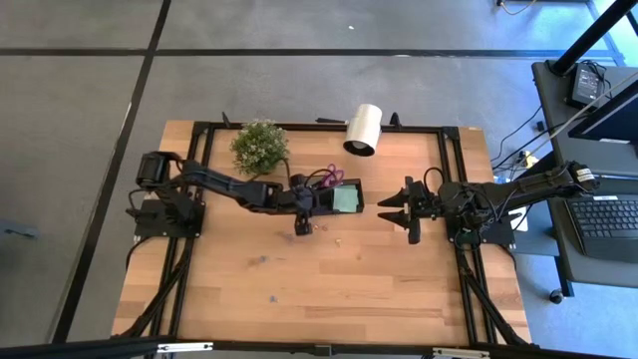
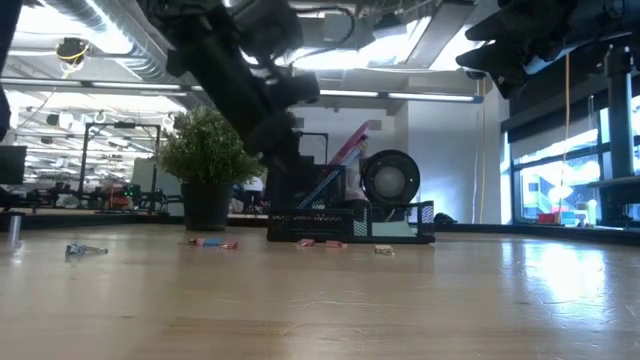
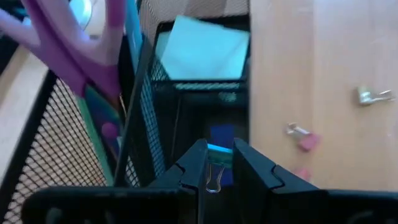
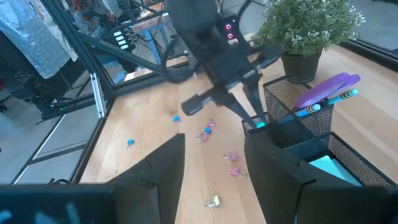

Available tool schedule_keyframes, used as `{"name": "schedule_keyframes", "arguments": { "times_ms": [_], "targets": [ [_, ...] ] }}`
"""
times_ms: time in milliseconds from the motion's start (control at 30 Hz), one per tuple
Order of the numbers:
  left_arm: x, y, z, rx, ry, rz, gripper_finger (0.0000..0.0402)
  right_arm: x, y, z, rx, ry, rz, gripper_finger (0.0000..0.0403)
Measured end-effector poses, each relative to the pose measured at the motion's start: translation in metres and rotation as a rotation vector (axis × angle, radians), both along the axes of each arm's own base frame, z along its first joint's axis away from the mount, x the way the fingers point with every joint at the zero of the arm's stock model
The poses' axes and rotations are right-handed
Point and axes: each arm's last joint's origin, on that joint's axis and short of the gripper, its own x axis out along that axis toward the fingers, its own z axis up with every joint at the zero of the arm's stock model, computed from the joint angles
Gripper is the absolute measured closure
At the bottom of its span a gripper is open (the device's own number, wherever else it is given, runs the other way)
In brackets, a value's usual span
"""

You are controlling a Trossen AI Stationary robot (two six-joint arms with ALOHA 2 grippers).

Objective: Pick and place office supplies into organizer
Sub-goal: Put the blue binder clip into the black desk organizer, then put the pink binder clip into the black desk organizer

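The left claw (image 1: 302, 221) hangs over the near end of the black mesh organizer (image 1: 337, 200), its fingers (image 3: 194, 168) drawn narrow on a small blue binder clip (image 3: 217, 163) — the clip's wire loop shows in the slim gap between them, directly above the organizer's low compartment. Just past the left claw, in a separate compartment beyond a mesh divider, lies the light green sticky-note pad (image 3: 202, 53). Beside the claw, the taller mesh compartment holds the purple-handled scissors (image 3: 74, 43) standing upright, with a blue pen (image 4: 329, 102) leaning against them.

On the wooden surface (image 1: 299, 289) just beside the left claw lie loose clips: a pink one (image 3: 303, 138) and a silver one (image 3: 372, 95) close to the organizer's wall, more pink ones (image 4: 234, 165) and small blue pieces (image 4: 129, 143) scattered farther out.

The right claw (image 1: 397, 212) waits well apart, on the far side of the organizer from the left one, raised off the surface — its two fingers (image 4: 163, 171) stand clearly apart and hold nothing.

Behind the left claw stands a green potted plant (image 1: 260, 147), and a white cylindrical lamp (image 1: 364, 130) sits at the surface's back edge.

No brand, label or readable writing shows on any item.
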Motion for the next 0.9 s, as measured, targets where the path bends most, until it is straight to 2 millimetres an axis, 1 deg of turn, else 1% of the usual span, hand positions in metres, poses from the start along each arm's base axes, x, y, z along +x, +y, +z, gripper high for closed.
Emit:
{"name": "schedule_keyframes", "arguments": {
  "times_ms": [133,300,767,900],
  "targets": [
    [0.002,0.002,-0.009,0.031,0.03,0.03,0.0345,0.0,0.0,0.0,0.001,0.0,0.0,0.0232],
    [0.002,0.003,-0.015,0.035,0.056,0.036,0.0341,0.0,0.0,0.0,0.001,0.0,0.0,0.0232],
    [0.002,0.002,-0.014,-0.011,0.033,0.065,0.029,0.0,0.0,0.0,0.0,0.0,0.0,0.0232],
    [0.002,0.0,-0.014,-0.06,0.03,0.023,0.0284,0.0,0.0,0.0,0.0,0.0,0.0,0.0232]
  ]
}}
